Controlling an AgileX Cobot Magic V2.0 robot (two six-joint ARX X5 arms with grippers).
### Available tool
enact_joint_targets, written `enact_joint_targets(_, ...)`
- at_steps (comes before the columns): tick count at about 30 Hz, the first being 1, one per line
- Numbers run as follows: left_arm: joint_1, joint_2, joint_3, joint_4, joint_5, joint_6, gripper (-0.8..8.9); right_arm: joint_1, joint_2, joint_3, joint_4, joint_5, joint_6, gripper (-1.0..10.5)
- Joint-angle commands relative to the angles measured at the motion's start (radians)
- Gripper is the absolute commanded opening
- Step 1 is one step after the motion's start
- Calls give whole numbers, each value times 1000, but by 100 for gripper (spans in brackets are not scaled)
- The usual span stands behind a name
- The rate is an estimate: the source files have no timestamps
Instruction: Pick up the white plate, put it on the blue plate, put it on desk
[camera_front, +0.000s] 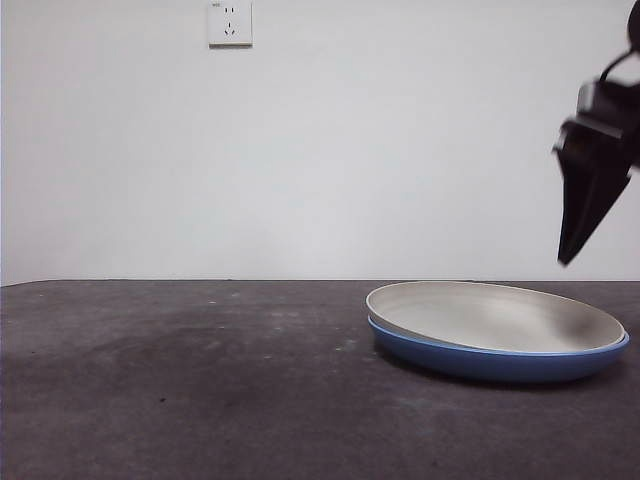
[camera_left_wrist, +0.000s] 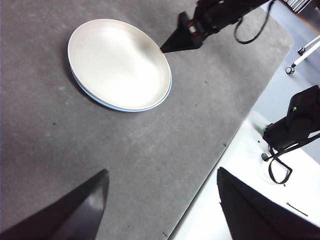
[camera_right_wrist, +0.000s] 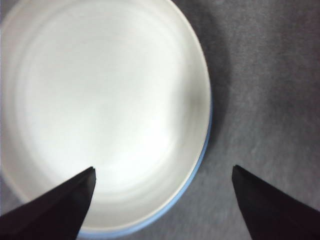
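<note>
Cream-white plate (camera_front: 497, 312) nested in a glossy blue plate (camera_front: 495, 362) on a dark grey desk (camera_front: 200, 390).

The white plate shows faint concentric streaks inside and a soft grey shadow toward one rim; only a thin blue edge of the blue plate peeks out beneath it from above, a wider medium-blue band from the side. The desk is mottled grey-brown with paler scuffs and small dark specks. Both grippers are black: the right gripper (camera_right_wrist: 162, 172) over the plates, the left gripper (camera_left_wrist: 162, 177) over bare desk. The wall (camera_front: 350, 150) is plain white, with a white socket (camera_front: 229, 22).
</note>
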Motion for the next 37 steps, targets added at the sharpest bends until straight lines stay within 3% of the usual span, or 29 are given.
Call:
enact_joint_targets(1,-8,6,10,7,5,14,343,-2,69,13,45,-1,10,411)
enact_joint_targets(13,-8,6,10,6,5,13,343,-2,217,13,129,-4,9,247)
enact_joint_targets(22,-8,6,10,6,5,13,343,-3,220,13,148,5,10,19)
enact_joint_targets(30,-7,6,10,6,5,13,343,-18,188,14,155,4,31,12)
enact_joint_targets(37,-8,6,10,7,5,13,343,-19,53,21,173,-34,67,12)
